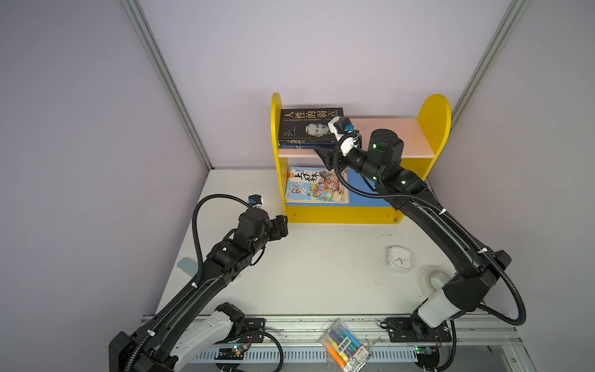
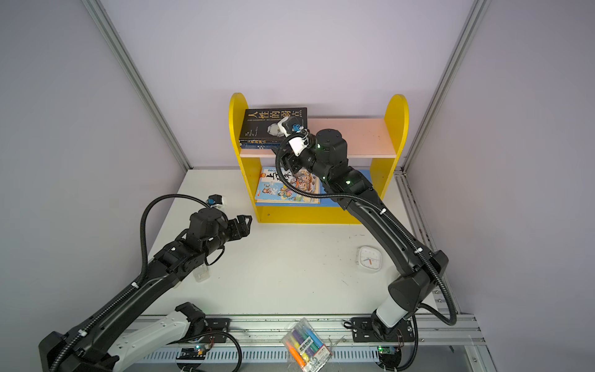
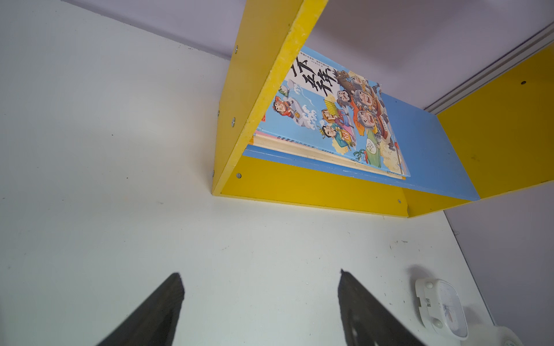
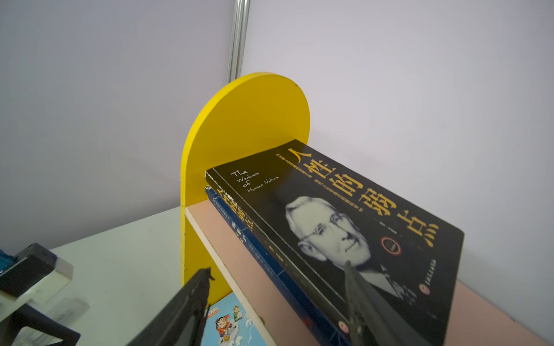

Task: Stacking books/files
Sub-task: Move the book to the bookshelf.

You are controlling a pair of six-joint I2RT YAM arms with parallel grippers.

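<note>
A black book with a portrait [image 1: 309,125] [image 2: 270,124] [image 4: 344,224] lies flat on a navy book [image 4: 269,269] at the left end of the pink upper board [image 1: 386,132] of the yellow shelf [image 1: 338,215]. On the blue lower board lies a blue cartoon book [image 1: 317,186] [image 3: 335,119]. My right gripper [image 4: 275,269] [image 1: 328,151] is open at the front edge of that stack. One finger rests over the black cover; the other hangs in front of and below the pink board. My left gripper [image 3: 259,274] [image 1: 283,225] is open and empty above the table, just left of the shelf's foot.
A white square clock [image 1: 399,260] [image 3: 440,308] lies on the table to the right, with a roll of tape [image 1: 433,280] beside it under the right arm. A clear pack of markers [image 1: 344,344] sits on the front rail. A small clear item [image 2: 201,273] lies beneath the left arm.
</note>
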